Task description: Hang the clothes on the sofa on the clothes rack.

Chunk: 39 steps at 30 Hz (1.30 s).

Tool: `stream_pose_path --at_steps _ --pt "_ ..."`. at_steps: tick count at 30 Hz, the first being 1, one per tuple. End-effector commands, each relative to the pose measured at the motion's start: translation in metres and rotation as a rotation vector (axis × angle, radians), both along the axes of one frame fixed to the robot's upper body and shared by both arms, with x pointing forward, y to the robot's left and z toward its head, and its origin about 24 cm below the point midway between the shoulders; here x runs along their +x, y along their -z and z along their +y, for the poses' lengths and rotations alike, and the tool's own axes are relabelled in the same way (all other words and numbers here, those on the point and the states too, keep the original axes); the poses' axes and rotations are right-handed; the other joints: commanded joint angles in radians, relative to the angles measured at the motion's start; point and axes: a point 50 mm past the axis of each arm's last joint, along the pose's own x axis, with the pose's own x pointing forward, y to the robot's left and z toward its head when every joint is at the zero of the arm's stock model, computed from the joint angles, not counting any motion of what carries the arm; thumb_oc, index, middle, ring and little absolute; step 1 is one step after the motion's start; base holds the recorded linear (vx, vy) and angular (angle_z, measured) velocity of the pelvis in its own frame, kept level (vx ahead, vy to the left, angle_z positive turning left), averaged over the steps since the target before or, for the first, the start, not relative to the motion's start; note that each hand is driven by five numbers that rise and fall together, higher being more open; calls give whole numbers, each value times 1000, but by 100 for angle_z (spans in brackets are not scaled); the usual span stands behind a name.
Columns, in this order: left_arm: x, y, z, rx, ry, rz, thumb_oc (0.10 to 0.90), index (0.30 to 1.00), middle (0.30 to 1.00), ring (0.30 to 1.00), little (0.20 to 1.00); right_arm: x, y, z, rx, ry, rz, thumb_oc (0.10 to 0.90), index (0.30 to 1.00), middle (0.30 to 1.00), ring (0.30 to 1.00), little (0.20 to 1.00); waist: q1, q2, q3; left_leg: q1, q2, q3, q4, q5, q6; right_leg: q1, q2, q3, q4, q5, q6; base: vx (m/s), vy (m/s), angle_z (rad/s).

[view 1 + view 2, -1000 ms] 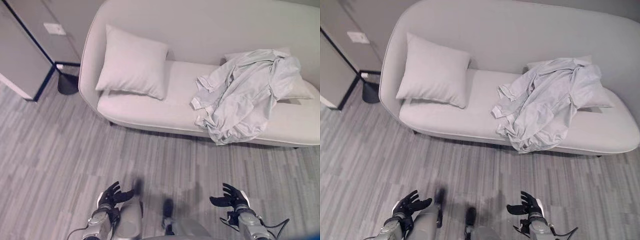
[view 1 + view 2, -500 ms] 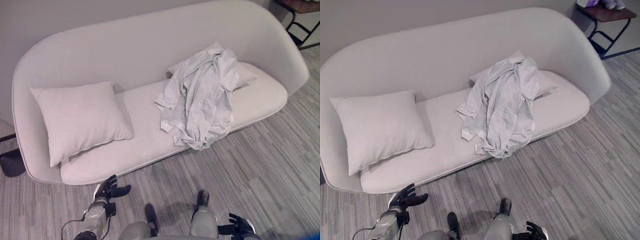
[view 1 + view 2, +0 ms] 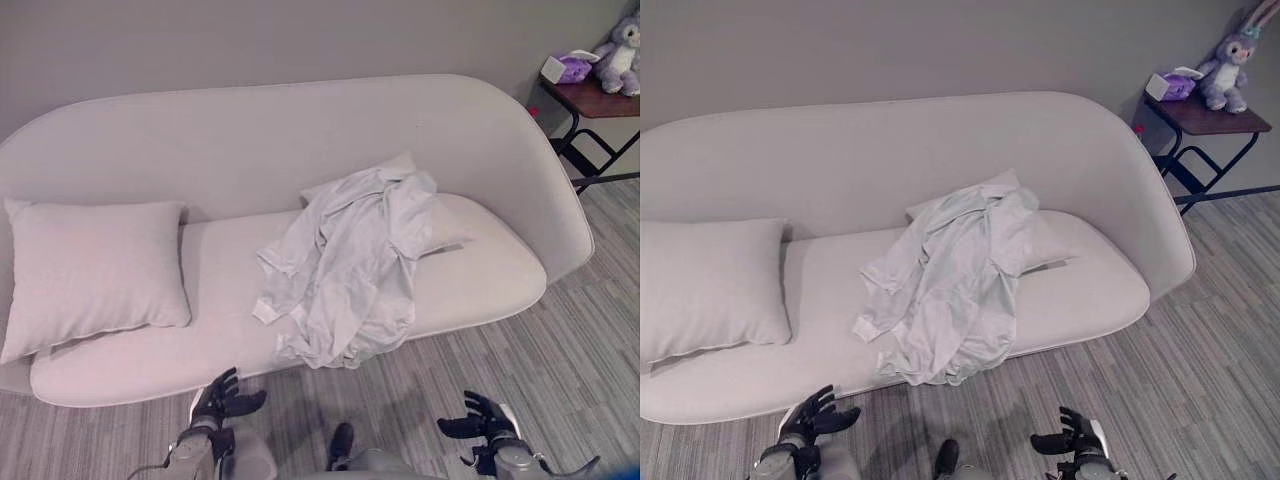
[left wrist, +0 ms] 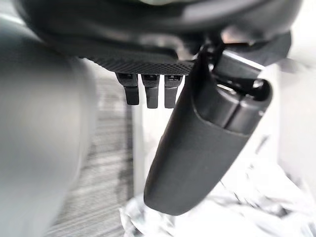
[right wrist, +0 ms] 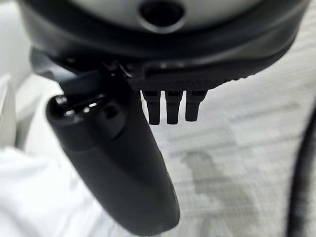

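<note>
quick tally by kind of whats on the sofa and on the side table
pillows: 2, one at the sofa's left end, one under the garment
garment: 1
plush toy: 1
tissue box: 1
total: 5

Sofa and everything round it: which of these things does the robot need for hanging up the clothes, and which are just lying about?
Part of the job:
crumpled pale garment
sofa
left hand, open
right hand, open

Just lying about:
left cushion
cushion under the garment
side table
plush rabbit
tissue box
</note>
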Motion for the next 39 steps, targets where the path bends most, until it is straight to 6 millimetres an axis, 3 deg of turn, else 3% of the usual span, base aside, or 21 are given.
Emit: stream_pose_path --at_steps 1,2,5,8,10,13,14,16,18,21,28,30,31,32,33,34,35,36,37,38,39 --pt "28 -18 -1 45 81 -116 800 900 900 900 900 19 -22 -23 -129 -43 -82 800 900 900 900 900 26 61 22 146 -129 79 -598 14 41 55 -75 74 -11 -32 151 388 24 2" --pt "26 -17 0 44 71 -114 800 900 900 900 900 26 -26 -25 -152 -61 -93 800 900 900 900 900 44 81 3 159 -152 48 -760 53 39 71 -45 86 -11 -50 154 346 27 -26" --pt "25 -16 -1 32 43 -112 800 900 900 900 900 30 -28 -22 -165 -85 -108 800 900 900 900 900 43 76 -20 196 -179 10 -766 48 53 108 -41 77 -11 -53 164 230 26 -56" --pt "33 -24 10 66 23 -138 800 900 900 900 900 52 -37 -6 -155 -145 -186 800 900 900 900 900 31 68 23 303 -163 51 -766 3 93 -73 -134 91 423 -27 213 158 79 -55" --pt "35 -28 17 90 7 -154 800 900 900 900 900 58 -42 1 -150 -168 -220 800 900 900 900 900 28 58 29 342 -155 59 -766 -38 97 -124 -206 83 510 -3 232 142 -54 -64" --pt "40 -36 24 112 -8 -200 800 900 900 900 900 68 -55 2 -150 -171 -298 800 900 900 900 900 35 52 20 362 -126 78 -766 -73 80 -123 -305 46 360 43 229 136 -203 3" --pt "41 -39 26 117 -12 -216 800 900 900 900 900 72 -60 0 -159 -167 -321 800 900 900 900 900 37 48 22 363 -117 88 -766 -71 74 -125 -319 31 264 94 229 177 -236 6" --pt "42 -47 29 148 41 -239 800 900 900 900 900 69 -66 -6 -179 -181 -333 800 900 900 900 900 45 28 -6 379 -130 76 -766 -88 66 -78 -292 59 128 67 236 218 -192 -2" --pt "50 -56 29 157 50 -288 800 900 900 900 900 74 -77 -5 -180 -203 -379 800 900 900 900 900 42 22 -7 379 -113 72 -766 -81 48 -57 -258 66 75 100 244 145 -213 58" --pt "82 -93 30 152 33 -483 800 900 900 900 900 94 -101 0 -200 -287 -482 800 900 900 900 900 20 55 -8 318 -89 20 -766 -54 28 -26 -217 18 -11 92 241 57 -134 64" --pt "105 -122 24 114 -22 -642 800 900 900 900 900 133 -127 41 -166 -426 -625 800 900 900 900 900 34 82 30 310 -115 31 -762 -62 27 -23 -232 42 -11 76 247 -16 32 9" --pt "111 -132 18 102 -12 -693 800 900 900 900 900 135 -136 40 -176 -437 -660 800 900 900 900 900 26 73 66 188 -114 -8 -532 -123 9 -26 -253 46 -11 72 231 -149 55 28" --pt "114 -137 11 108 22 -715 800 900 900 900 900 133 -134 36 -179 -419 -650 800 900 900 900 900 26 74 79 131 -51 -39 -405 -146 -17 -13 -270 41 -11 63 220 -71 126 59" --pt "114 -137 11 108 22 -715 800 900 900 900 900 134 -134 36 -179 -419 -650 800 900 900 900 900 24 74 77 127 -53 -41 -404 -144 -16 -15 -270 39 -11 64 220 137 398 70" --pt "111 -139 6 99 61 -719 800 900 900 900 900 127 -128 32 -180 -406 -617 800 900 900 900 900 20 80 58 173 78 -42 -463 -99 -20 21 -296 24 -8 49 237 139 281 44" --pt "111 -139 6 99 61 -718 800 900 900 900 900 127 -128 32 -180 -406 -617 800 900 900 900 900 19 79 57 175 76 -41 -470 -94 -20 20 -297 24 -9 50 237 251 497 24" --pt "110 -140 6 107 79 -719 800 900 900 900 900 120 -122 26 -170 -374 -596 800 900 900 900 900 11 79 35 195 151 -39 -526 -34 -33 37 -320 12 -8 45 252 194 404 19" --pt "108 -139 7 105 88 -712 800 900 900 900 900 115 -118 24 -158 -347 -584 800 900 900 900 900 8 81 19 195 189 -45 -555 21 -40 42 -338 14 -4 43 263 284 610 32" --pt "106 -141 9 104 87 -721 800 900 900 900 900 110 -115 24 -147 -339 -578 800 900 900 900 900 16 88 0 208 187 -76 -591 22 -48 41 -347 28 -10 44 273 235 606 33" --pt "105 -143 8 100 90 -732 800 900 900 900 900 108 -114 23 -136 -329 -575 800 900 900 900 900 22 93 -16 199 168 -145 -604 8 -87 36 -381 29 -11 78 291 204 634 15" --pt "106 -146 5 97 109 -743 800 900 900 900 900 105 -112 20 -124 -309 -572 800 900 900 900 900 7 102 -33 210 136 -142 -641 -41 -97 48 -408 14 -11 131 315 163 820 -8"
